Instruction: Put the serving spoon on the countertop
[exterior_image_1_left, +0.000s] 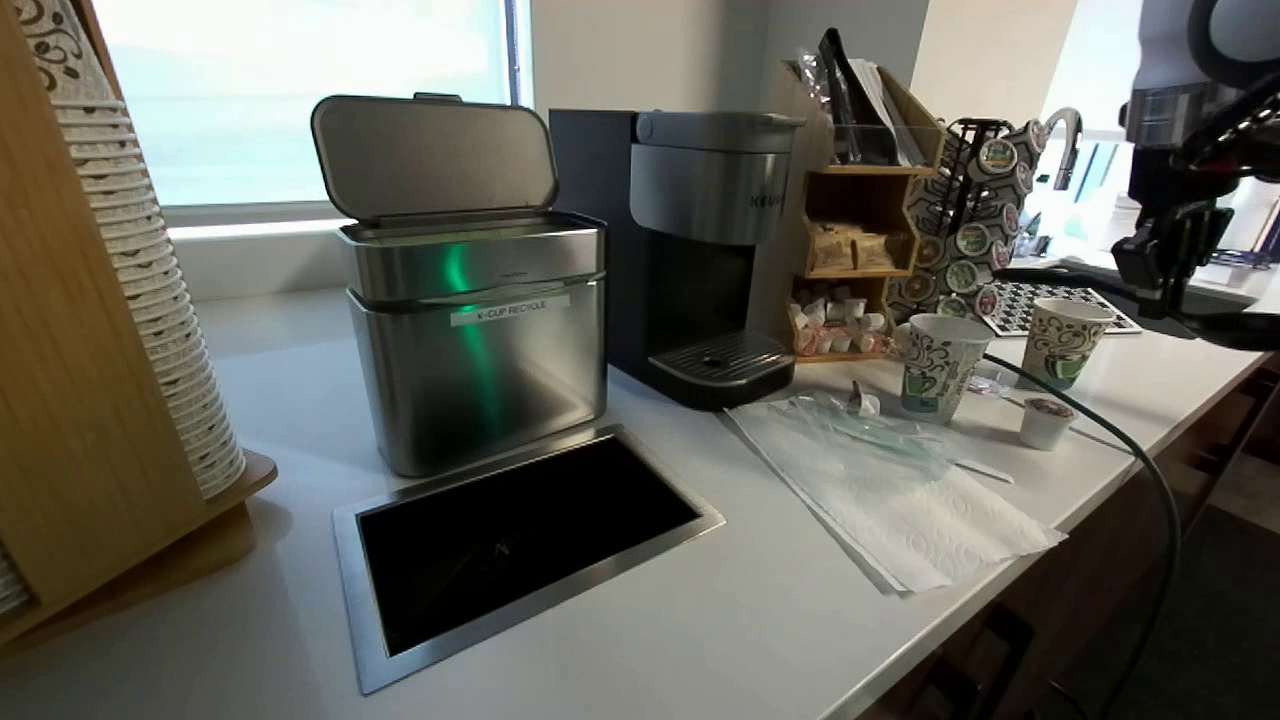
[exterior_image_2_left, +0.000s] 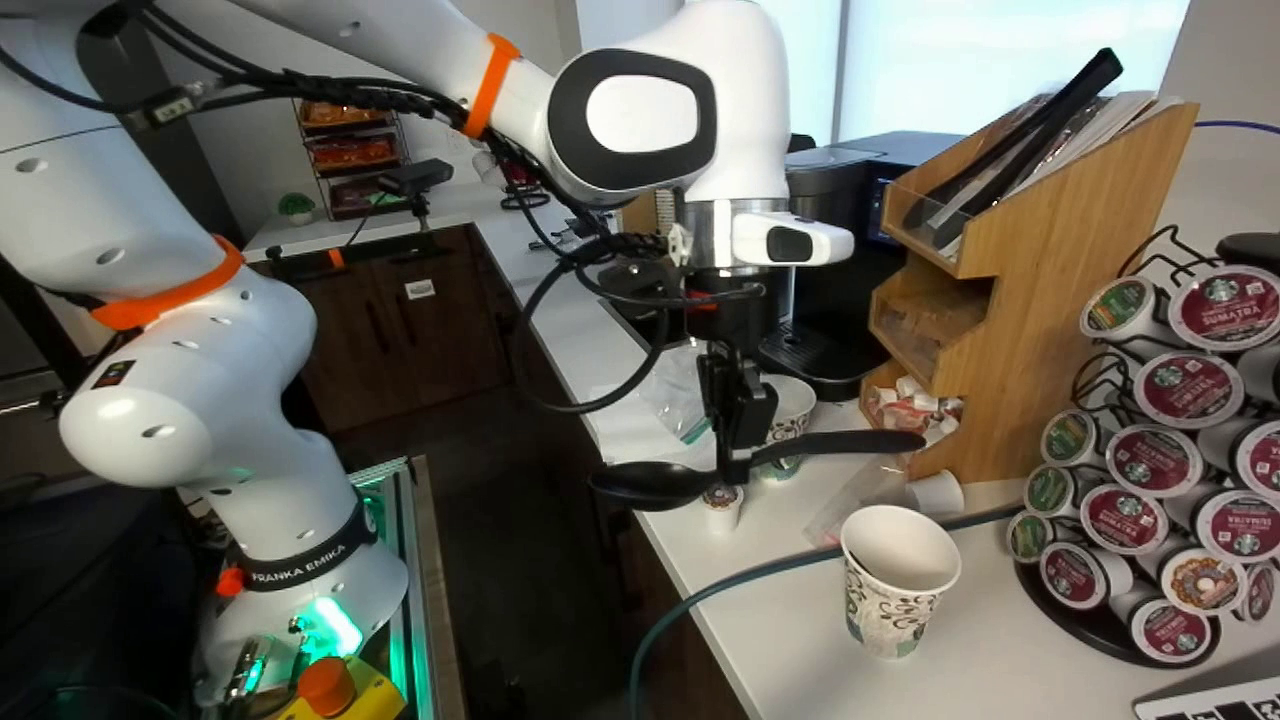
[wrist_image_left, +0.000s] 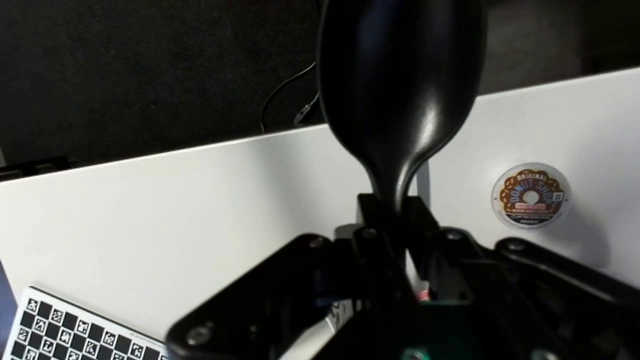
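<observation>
Spoon (wrist_image_left: 401, 95) is clamped in the gripper (exterior_image_2_left: 735, 468) and held up off the counter (wrist_image_left: 200, 215), near its edge — pick-up judged done; lowering, set-down and release left to be completed.

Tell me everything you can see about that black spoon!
The spoon is black all over and smooth with a soft shine, maybe plastic. It has an oval bowl, a narrow neck and a long, gently curved handle. The gripper is shut on its neck, holding it roughly level in the air above the countertop, with the bowl's hollow seeming to face up. I can see nothing else touching it.
</observation>
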